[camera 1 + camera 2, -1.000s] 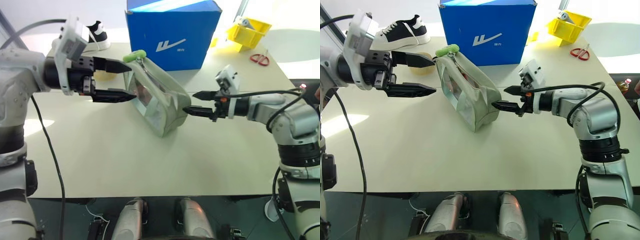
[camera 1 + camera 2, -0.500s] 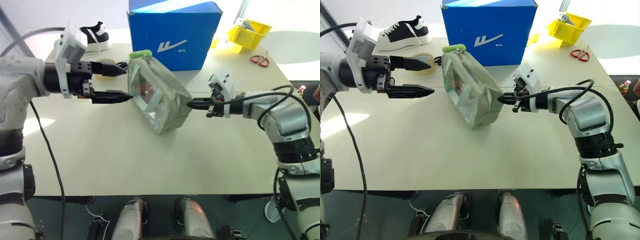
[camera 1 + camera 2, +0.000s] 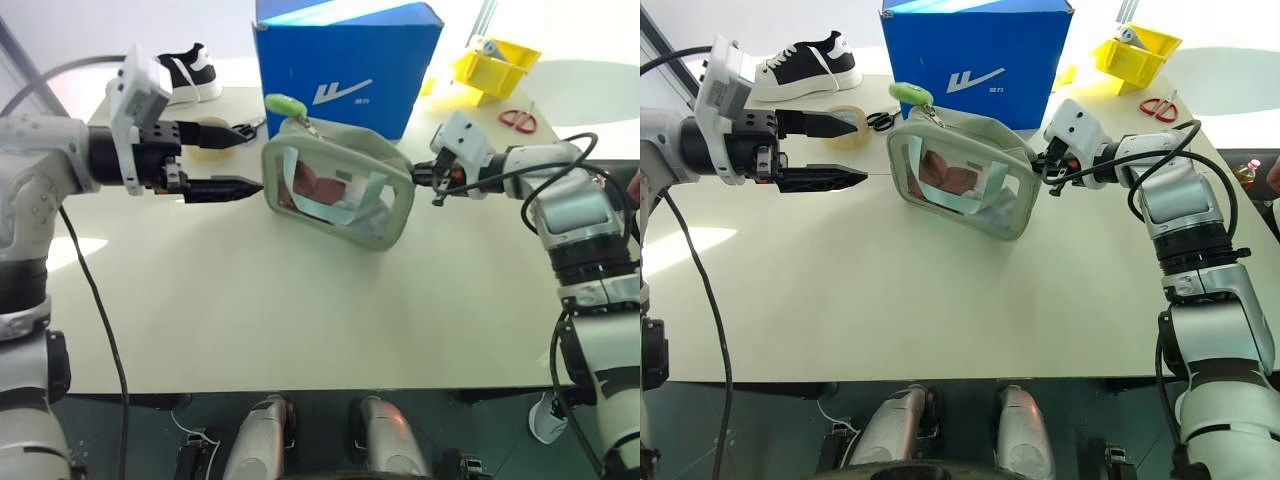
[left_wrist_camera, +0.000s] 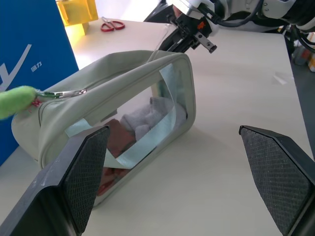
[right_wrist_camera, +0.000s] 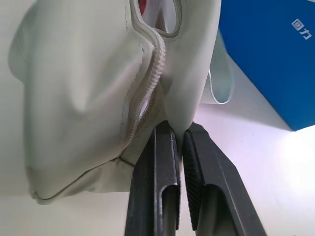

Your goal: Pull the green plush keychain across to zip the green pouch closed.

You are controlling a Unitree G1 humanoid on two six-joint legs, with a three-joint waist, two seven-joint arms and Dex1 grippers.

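Note:
The green pouch stands on the table with its clear window facing me and its zipper gaping open along the top. The green plush keychain sticks up from the pouch's far left corner. My right gripper is shut on the fabric at the pouch's right end. My left gripper hovers open just left of the pouch, apart from it, with the keychain off to one side of its wide-spread fingers.
A blue cardboard box stands right behind the pouch. A roll of tape and black scissors lie behind the left gripper, a shoe farther back. A yellow bin and red scissors sit at the back right.
My right gripper closed on the pouch's end and pulled it to the right, swinging the pouch round so its window faces me. The left gripper stayed in place, open.

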